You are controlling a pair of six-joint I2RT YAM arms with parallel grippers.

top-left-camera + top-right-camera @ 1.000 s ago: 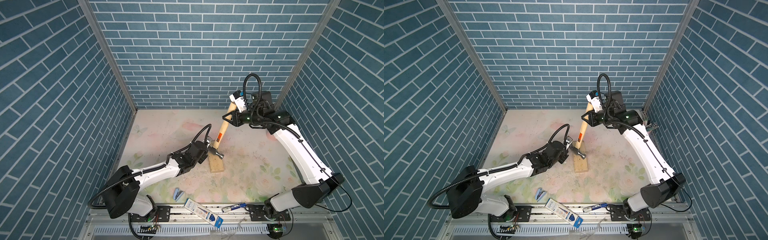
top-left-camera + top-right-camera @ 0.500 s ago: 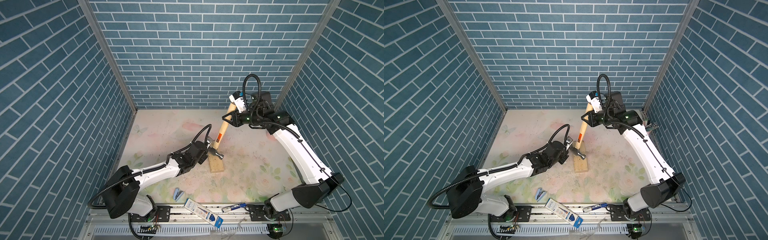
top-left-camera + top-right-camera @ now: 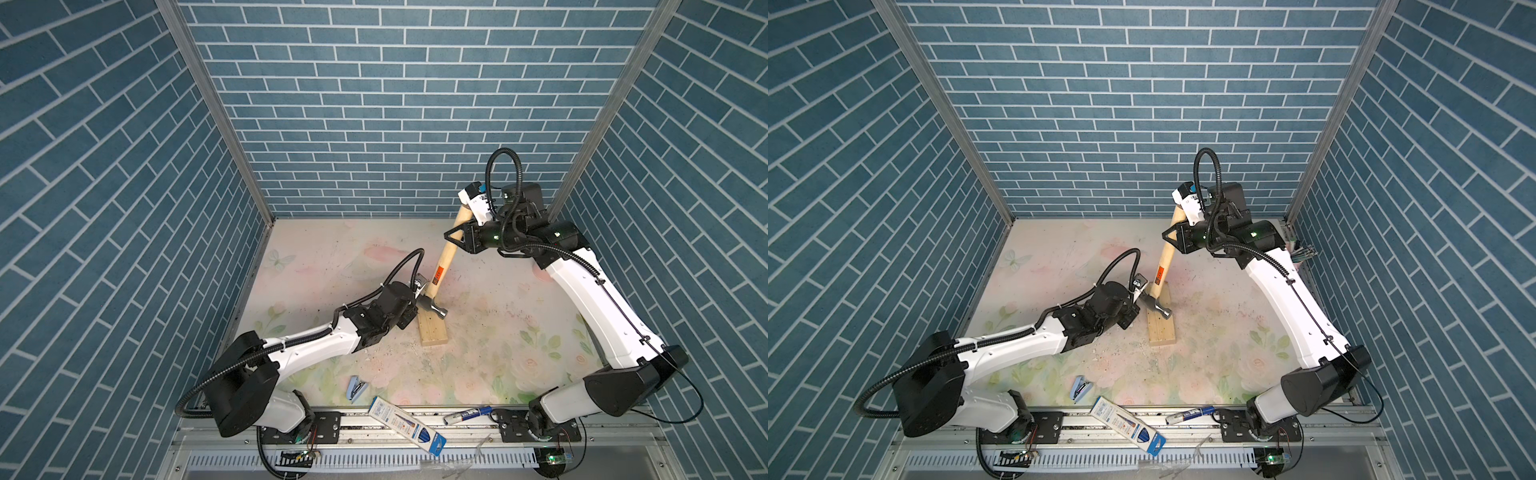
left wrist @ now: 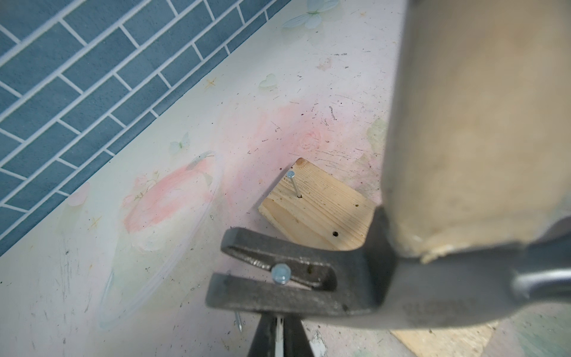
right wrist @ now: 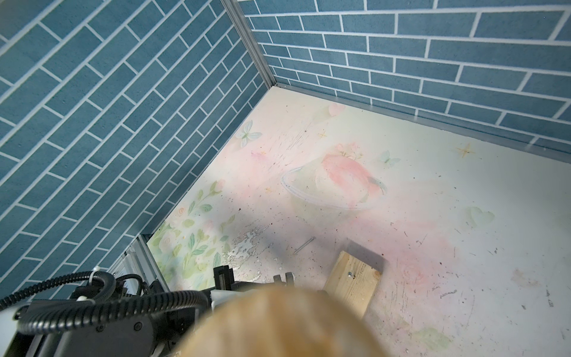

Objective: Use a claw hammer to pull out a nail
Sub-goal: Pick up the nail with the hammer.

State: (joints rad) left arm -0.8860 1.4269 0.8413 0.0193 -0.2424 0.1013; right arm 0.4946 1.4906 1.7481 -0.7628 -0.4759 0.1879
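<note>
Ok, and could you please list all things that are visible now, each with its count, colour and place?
claw hammer: one, pale wooden handle, grey head; head at the wooden block, handle leaning up.
wooden block: one, pale, mid-mat.
nails: three seen, silver; this one in the claw's slot, one standing in the block, one loose on the mat.
stapler: one, light blue, front of the mat.
pen box: one, blue-white, front rail.
marker: one, white-blue, front rail.
mat: one, pale floral, covering the table.
left gripper: black, shut, close to the claw.
right gripper: black, shut on the hammer's handle.
</note>
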